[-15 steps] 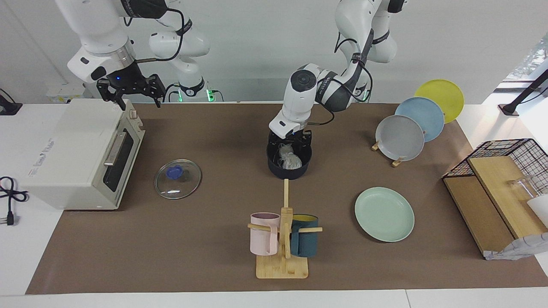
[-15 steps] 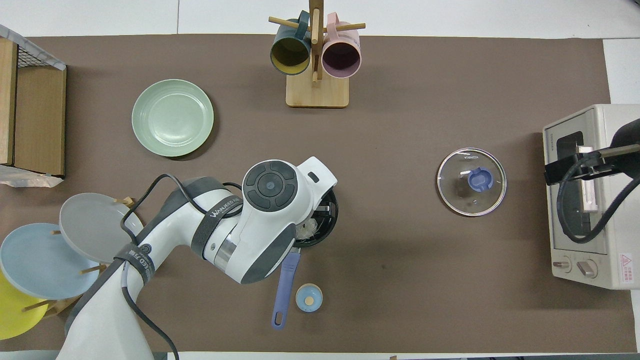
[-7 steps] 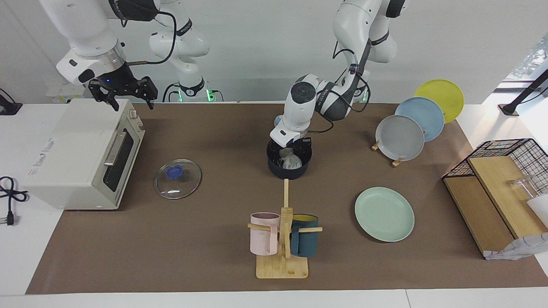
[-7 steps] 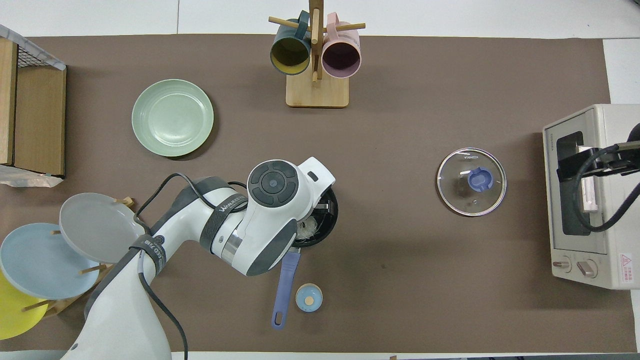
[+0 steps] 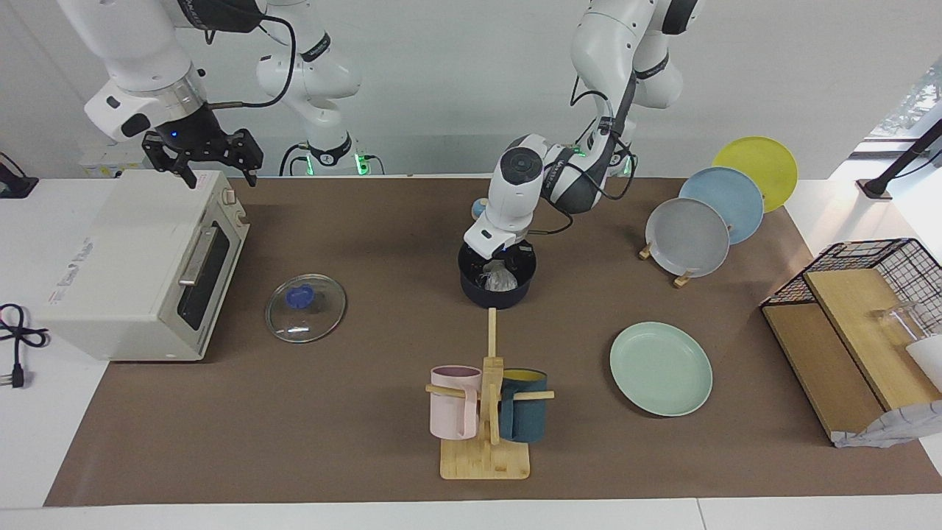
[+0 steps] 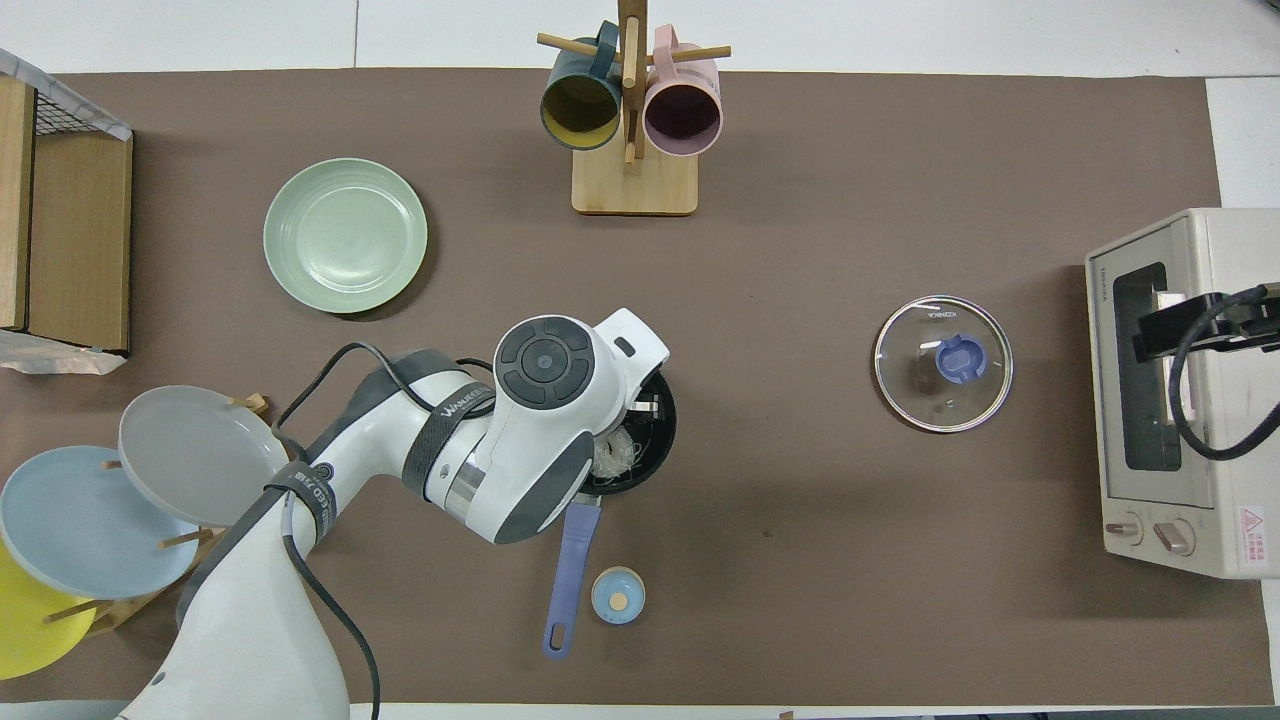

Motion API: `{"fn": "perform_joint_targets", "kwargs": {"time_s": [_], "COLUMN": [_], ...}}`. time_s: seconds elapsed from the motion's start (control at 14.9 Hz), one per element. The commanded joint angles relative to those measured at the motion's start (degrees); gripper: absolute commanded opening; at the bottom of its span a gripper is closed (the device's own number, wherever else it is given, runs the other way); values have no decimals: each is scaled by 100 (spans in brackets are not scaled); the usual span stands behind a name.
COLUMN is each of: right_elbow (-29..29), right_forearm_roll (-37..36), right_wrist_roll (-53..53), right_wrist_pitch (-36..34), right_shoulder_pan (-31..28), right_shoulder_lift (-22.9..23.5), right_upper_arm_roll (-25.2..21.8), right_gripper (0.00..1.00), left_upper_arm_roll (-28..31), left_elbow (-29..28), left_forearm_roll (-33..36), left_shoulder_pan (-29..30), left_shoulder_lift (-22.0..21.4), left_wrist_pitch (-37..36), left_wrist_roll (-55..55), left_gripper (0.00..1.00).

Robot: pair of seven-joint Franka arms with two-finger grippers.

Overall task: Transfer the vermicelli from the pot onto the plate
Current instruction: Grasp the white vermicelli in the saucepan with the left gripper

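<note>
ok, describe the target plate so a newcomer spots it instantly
Start at the wooden mug rack on the table edge farthest from the robots. Beside it, toward the left arm's end, the plate lies flat on the mat. It's mint green; the grey, blue and yellow ones stand upright in a holder.

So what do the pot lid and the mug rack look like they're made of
The lid looks like clear glass with a metal rim: the brown mat shows through it and its edge glints; its blue knob is probably plastic. The mug rack looks like pale unpainted wood, maybe bamboo, judging by its matte tan base and pegs.
</note>
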Motion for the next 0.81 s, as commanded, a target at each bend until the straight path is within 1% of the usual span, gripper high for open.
{"fn": "perform_joint_targets", "kwargs": {"time_s": [0.0,0.2,0.4,0.47,0.61,0.74], "right_elbow": [-14,4,30,30,48,74], "right_forearm_roll": [138,138,147,156,156,165], "right_wrist_roll": [92,92,101,101,101,101], "right_wrist_pitch": [-12,-4,-4,5,49,49], "right_shoulder_pan": [-135,-109,-83,-74,-30,-30], "right_shoulder_lift": [-2,42,42,33,33,33], "right_upper_arm_roll": [101,93,75,75,93,93], "right_gripper": [100,100,100,100,100,100], "left_upper_arm_roll": [58,58,49,49,66,66], "left_elbow": [103,410,893,1182,1928,2483], "left_forearm_roll": [7,7,-125,-282,-450,-547], "left_shoulder_pan": [25,200,385,481,727,1148], "left_shoulder_lift": [-104,-253,-508,-579,-579,-579], "left_wrist_pitch": [-161,-608,-1512,-1907,-2733,-3254], "left_wrist_roll": [85,103,112,112,112,156], "left_gripper": [0,0,0,0,0,0]}}
